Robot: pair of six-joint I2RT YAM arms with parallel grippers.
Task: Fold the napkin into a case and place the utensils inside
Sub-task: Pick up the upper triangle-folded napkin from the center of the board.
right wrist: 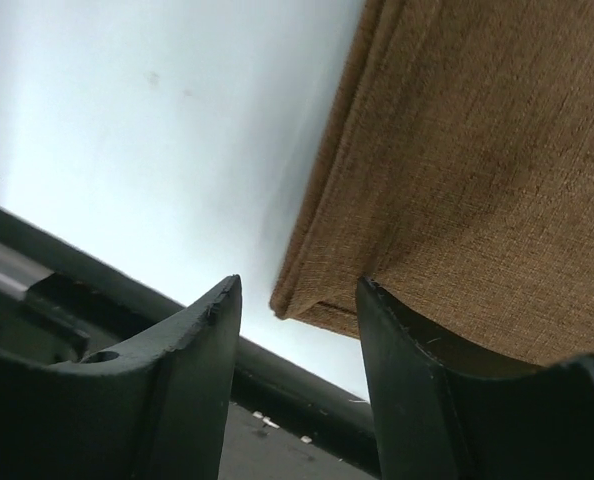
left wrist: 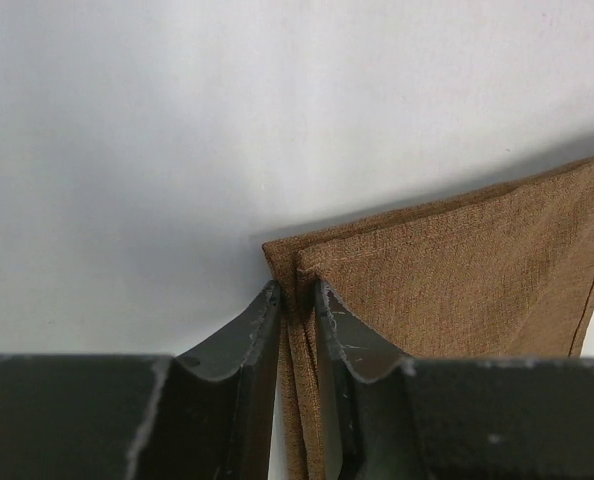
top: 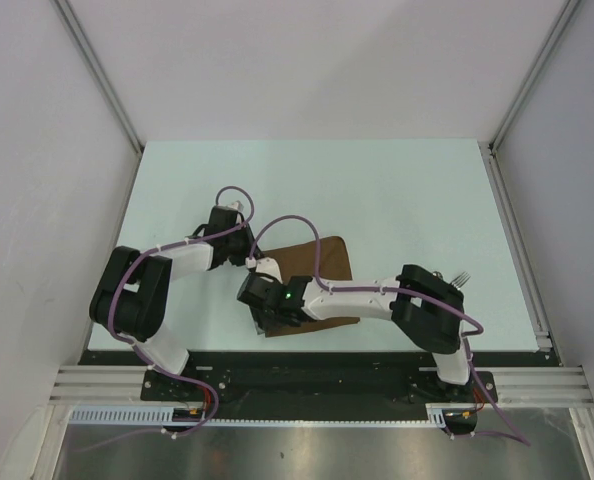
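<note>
Left gripper (left wrist: 297, 295) stands narrow, its 2 fingers (left wrist: 252, 340) pressed on either side of a corner of the napkin (left wrist: 457, 270), with a strip of cloth running down between them. The pinch appears to take the stacked layers together, so that the corner can be lifted as 1 piece.

Right gripper (right wrist: 295, 285) is wider. Its jaws straddle another corner of the cloth, 1 finger over bare table (right wrist: 127, 130) and the other in front of the weave. Nothing is gripped there yet. Whether that finger touches the cloth cannot be told.

Seen from above, the napkin lies flat as a folded rectangle on the near middle of the table, between the 2 arms. Both grippers sit at its left edge, the left 1 at the far corner and the right 1 at the near corner. Holding both ends of 1 edge suggests another fold is in hand, since an edge carried by 2 corners travels straight and lands square.

Utensils (top: 459, 276) lie well apart to the right, beside the right arm (top: 357, 297). Only the tines of a fork show; the rest is hidden.

The case is not yet formed and nothing is inside it. The likely risk is the right gripper closing on the top layer alone, which would skew the fold.
</note>
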